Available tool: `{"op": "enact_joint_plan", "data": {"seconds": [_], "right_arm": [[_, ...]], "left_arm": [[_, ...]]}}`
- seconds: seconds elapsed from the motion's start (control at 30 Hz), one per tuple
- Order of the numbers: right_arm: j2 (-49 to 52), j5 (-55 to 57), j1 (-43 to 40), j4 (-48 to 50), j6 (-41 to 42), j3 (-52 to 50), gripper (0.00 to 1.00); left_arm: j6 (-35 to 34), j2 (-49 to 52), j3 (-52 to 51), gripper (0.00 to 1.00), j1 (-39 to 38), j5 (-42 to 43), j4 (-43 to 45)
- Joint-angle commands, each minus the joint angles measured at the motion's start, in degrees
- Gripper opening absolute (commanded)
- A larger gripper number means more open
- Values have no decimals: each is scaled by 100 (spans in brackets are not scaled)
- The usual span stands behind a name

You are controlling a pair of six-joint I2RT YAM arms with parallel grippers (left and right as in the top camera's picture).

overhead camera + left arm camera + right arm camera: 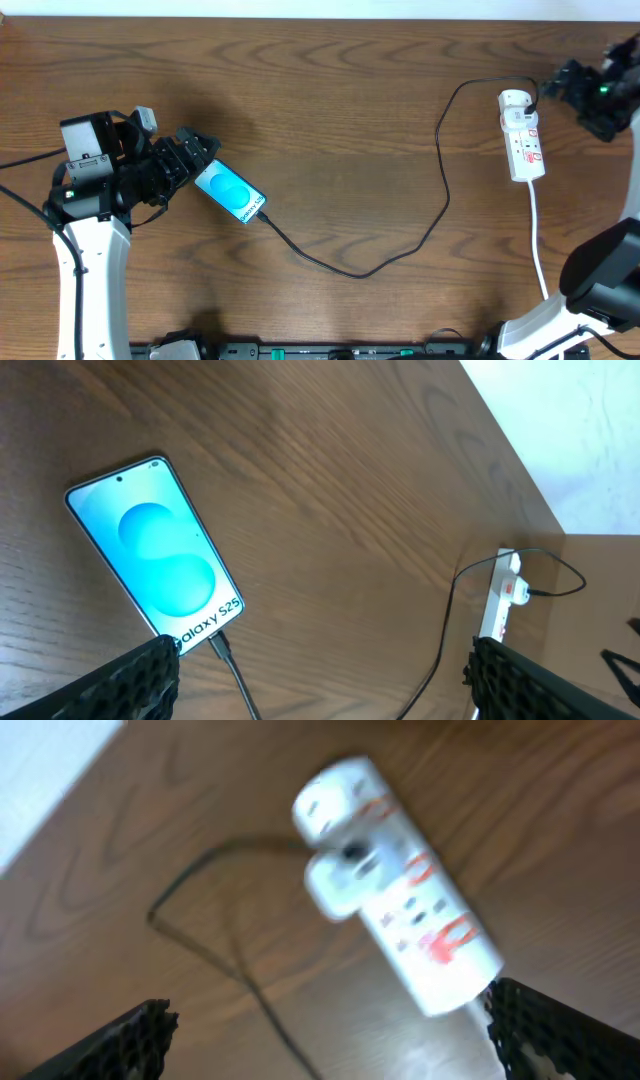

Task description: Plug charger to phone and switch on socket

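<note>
The left end effector (pixel 315 660) is spread wide beside the phone (pixel 230 190), which lies flat on the tabletop (pixel 330 90). The charger (pixel 440 200) looks plugged in, and a nudge could tug it loose. The right end effector (pixel 330 1020), also spread, hovers over the socket (pixel 523 135) and might shove it, missing the switch.

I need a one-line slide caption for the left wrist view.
Phone on the wooden table, charger at its bottom edge, socket far right, framed by the open left gripper.
</note>
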Motion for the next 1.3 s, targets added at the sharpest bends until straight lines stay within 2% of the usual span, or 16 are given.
{"op": "enact_joint_plan", "data": {"seconds": [0.0, 0.07, 0.23, 0.47, 0.73, 1.0, 1.27], "right_arm": [[109, 114, -227, 350, 26, 44, 99], [175, 74, -258, 442, -160, 44, 99], [457, -337, -247, 166, -1307, 44, 99], [1244, -608, -323, -341, -2002, 188, 99], [1596, -614, -319, -450, -2802, 468, 99], [1939, -708, -293, -142, -2868, 468, 99], [2105, -1307, -247, -57, -2979, 468, 99]], "left_arm": [[96, -20, 26, 92, -7, -74, -17], [96, -20, 26, 92, -7, -74, -35], [96, -20, 26, 92, -7, -74, -42], [96, -20, 26, 92, -7, -72, -101], [98, -20, 26, 92, -7, -72, -162], [98, -20, 26, 92, -7, -72, -190], [98, -20, 26, 92, -7, -72, -188]]}}
